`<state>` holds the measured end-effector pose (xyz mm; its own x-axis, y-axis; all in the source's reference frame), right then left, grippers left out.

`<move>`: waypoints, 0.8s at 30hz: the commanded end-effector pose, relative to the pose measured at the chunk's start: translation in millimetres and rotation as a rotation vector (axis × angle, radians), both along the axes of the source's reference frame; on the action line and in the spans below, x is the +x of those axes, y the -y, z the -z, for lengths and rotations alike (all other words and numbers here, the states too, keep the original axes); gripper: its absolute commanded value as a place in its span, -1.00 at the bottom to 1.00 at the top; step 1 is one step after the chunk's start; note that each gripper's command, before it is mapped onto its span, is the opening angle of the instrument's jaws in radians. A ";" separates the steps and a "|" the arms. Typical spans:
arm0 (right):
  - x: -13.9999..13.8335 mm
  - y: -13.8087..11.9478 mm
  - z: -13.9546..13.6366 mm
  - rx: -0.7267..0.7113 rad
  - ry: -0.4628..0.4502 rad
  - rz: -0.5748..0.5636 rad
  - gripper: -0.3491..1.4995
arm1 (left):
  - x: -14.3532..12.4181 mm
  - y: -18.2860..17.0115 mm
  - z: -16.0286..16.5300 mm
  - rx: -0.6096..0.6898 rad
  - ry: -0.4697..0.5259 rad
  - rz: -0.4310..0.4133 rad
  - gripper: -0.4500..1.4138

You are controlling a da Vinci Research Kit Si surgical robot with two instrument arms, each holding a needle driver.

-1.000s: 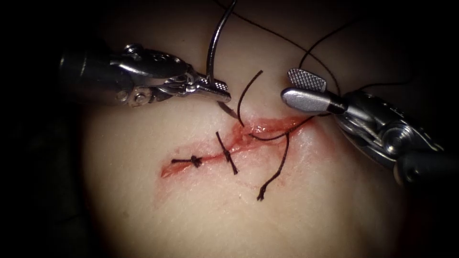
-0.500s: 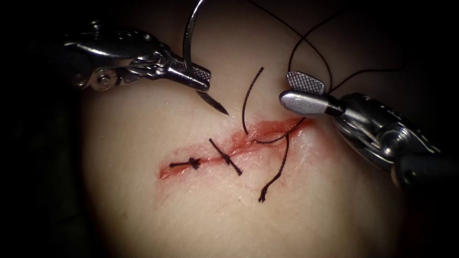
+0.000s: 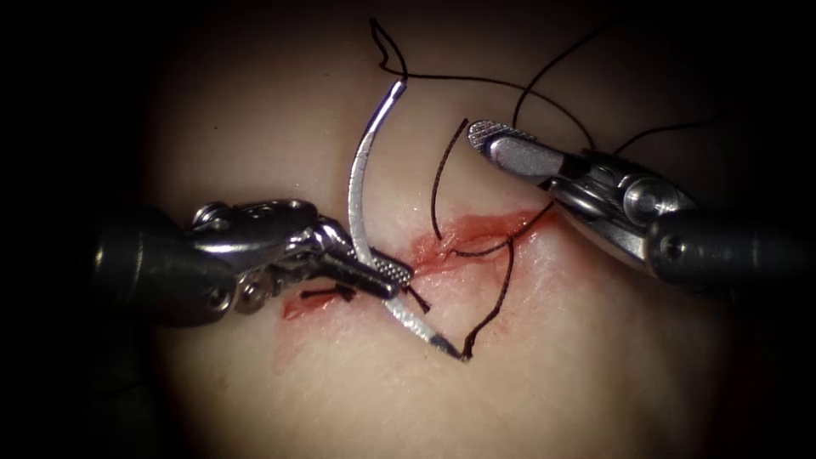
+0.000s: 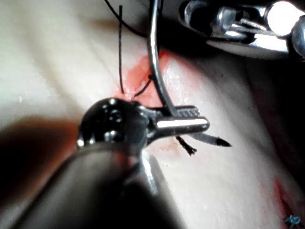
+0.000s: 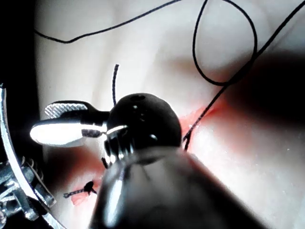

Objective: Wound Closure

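Pale tissue (image 3: 510, 374) is lying under us, its red cut (image 3: 476, 234) slanting across it, partly stitched. Our left claw (image 3: 395, 276) is clenching the needle (image 3: 364, 191) toward its pointed end, over the cut; the needle is lying free of the tissue, tip (image 3: 442, 342) below the cut. Our right claw (image 3: 484, 136) is hanging released, grasping nothing, above the cut amid thread (image 3: 476, 82).

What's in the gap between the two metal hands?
In the endoscope view, between the left hand and the right hand lie a loose thread end and the cut, on the tissue.
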<state>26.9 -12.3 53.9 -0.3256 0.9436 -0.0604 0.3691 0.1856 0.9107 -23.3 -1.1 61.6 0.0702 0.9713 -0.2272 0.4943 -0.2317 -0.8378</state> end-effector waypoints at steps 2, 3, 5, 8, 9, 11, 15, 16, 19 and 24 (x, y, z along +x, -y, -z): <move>2.9 1.1 -0.9 -0.056 -0.029 0.048 0.49 | -0.7 1.0 0.3 0.038 -0.021 -0.011 -1.00; 3.6 1.7 -1.1 -0.079 -0.057 0.075 0.51 | -0.8 1.4 1.0 0.057 -0.020 -0.041 -1.00; 4.2 2.5 -1.3 -0.113 -0.097 0.093 0.31 | -1.0 1.3 1.6 0.076 -0.021 -0.044 -1.00; 5.3 3.3 -1.5 -0.150 -0.126 0.110 -0.04 | -0.9 1.4 2.5 0.087 -0.019 -0.067 -1.00; 5.7 3.4 -1.6 -0.158 -0.128 0.114 0.00 | -0.8 1.5 2.8 0.089 -0.019 -0.076 -1.00; 6.6 3.3 -1.6 -0.182 -0.131 0.122 0.09 | -0.9 1.7 3.3 0.094 -0.018 -0.096 -1.00; 7.5 3.0 -1.4 -0.141 -0.129 0.095 0.09 | -1.1 2.0 3.6 0.095 -0.016 -0.115 -1.00; 7.6 2.9 -1.4 -0.131 -0.129 0.090 0.02 | -1.1 2.0 3.6 0.095 -0.016 -0.119 -1.00; 8.2 2.5 -1.1 -0.111 -0.129 0.076 -0.18 | -1.0 2.0 3.6 0.095 -0.017 -0.126 -1.00; 9.4 2.1 -0.9 -0.080 -0.122 0.025 0.58 | -1.0 2.1 3.6 0.095 -0.017 -0.135 -1.00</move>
<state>35.3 -14.5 54.6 -0.3145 0.9443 -0.0967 0.4774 0.2454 0.8437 -23.8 -3.0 57.5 -0.0688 0.9886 -0.1339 0.5020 -0.0817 -0.8610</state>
